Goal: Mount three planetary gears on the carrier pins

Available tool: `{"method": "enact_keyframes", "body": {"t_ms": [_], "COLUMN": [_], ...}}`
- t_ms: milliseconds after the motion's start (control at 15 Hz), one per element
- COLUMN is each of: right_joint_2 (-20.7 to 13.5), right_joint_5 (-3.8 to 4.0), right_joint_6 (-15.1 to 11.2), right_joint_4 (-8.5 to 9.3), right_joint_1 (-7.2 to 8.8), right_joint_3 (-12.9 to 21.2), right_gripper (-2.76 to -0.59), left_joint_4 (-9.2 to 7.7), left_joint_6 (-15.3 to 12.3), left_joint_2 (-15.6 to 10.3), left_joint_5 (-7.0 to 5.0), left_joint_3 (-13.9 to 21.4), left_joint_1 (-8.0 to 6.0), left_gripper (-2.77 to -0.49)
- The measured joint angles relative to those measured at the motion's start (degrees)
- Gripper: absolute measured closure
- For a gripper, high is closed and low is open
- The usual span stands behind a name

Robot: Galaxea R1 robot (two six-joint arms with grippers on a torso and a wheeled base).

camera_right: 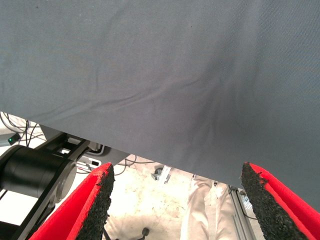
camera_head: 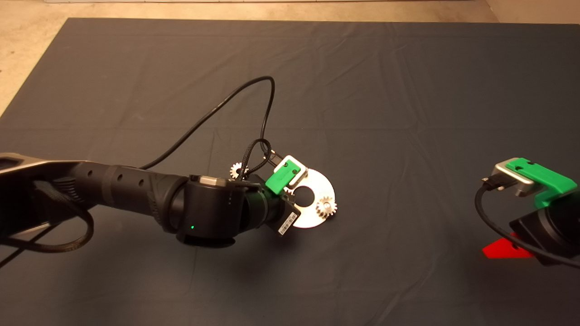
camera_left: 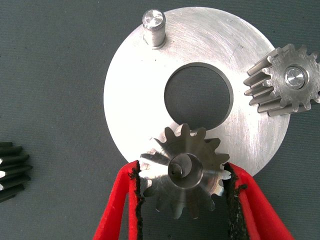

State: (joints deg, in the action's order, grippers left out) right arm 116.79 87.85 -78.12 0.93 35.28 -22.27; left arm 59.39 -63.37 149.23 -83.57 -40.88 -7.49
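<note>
Left wrist view: the left gripper (camera_left: 183, 192) pinches a planetary gear (camera_left: 184, 171) over a pin, bore slightly off-centre; it could jam or tip. Beyond on the disc (camera_left: 150, 90), one gear (camera_left: 285, 80) sits seated, one pin (camera_left: 153, 25) bare. The right gripper (camera_right: 177, 197) waits, half open.

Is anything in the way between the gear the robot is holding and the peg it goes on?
Nothing visible blocks it. The left pincer grips a gear right above the disc; a pin tip shows through the gear's hole. Another gear sits on its own pin, clear of it.
</note>
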Motion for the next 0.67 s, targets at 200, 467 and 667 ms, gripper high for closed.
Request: {"method": "enact_keyframes", "body": {"t_ms": [200,467,667], "right_joint_2": [0.00,0.00,0.00], "right_joint_5": [-0.02,-0.02,-0.02], "right_joint_6": [0.00,0.00,0.00], "right_joint_4": [0.00,0.00,0.01], "right_joint_1": [0.00,0.02,0.05], "right_joint_3": [0.00,0.00,-0.02], "right_gripper": [-1.87,-1.87,-1.87], "left_joint_4": [0.04,1.15,1.51], "left_joint_6": [0.00,0.00,0.00], "left_joint_2": [0.13,-0.35,-1.04], "left_joint_5": [-0.11,0.35,0.52], "left_joint_3": [0.00,0.13,0.91], "left_joint_1": [0.00,0.68,1.01], "left_gripper": [-0.77,-0.77,-0.77]}}
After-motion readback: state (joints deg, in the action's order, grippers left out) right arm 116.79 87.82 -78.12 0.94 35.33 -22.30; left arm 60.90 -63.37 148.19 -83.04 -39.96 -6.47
